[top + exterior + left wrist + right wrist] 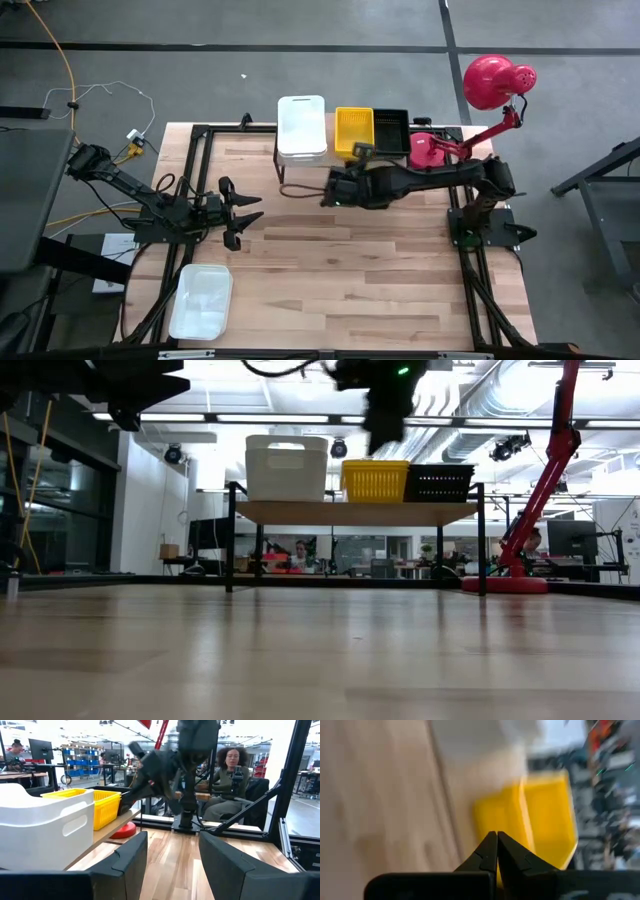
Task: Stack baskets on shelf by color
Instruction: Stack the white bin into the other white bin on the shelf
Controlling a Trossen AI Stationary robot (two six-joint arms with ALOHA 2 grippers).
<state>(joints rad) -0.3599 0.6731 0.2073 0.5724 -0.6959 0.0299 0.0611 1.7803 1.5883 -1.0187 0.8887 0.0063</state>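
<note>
On the shelf (290,160) at the table's far edge, three baskets rest on their bottoms in a row: white (301,127), yellow (354,131), black (390,130). Another white basket (202,300) lies on the table's near left. My right gripper (361,152) is shut and empty. It hangs above the near side of the yellow basket (545,820), slanting down toward it. My left gripper (240,210) hovers open and level over the table's left part, left of the shelf, with nothing between its fingers (127,857).
A red lamp stands with its base (428,150) at the shelf's right end, its arm rising to the head (495,80) past the far right corner. A person (227,775) sits beyond the table's right side. Bare wood (350,270) spans the table's middle and near right.
</note>
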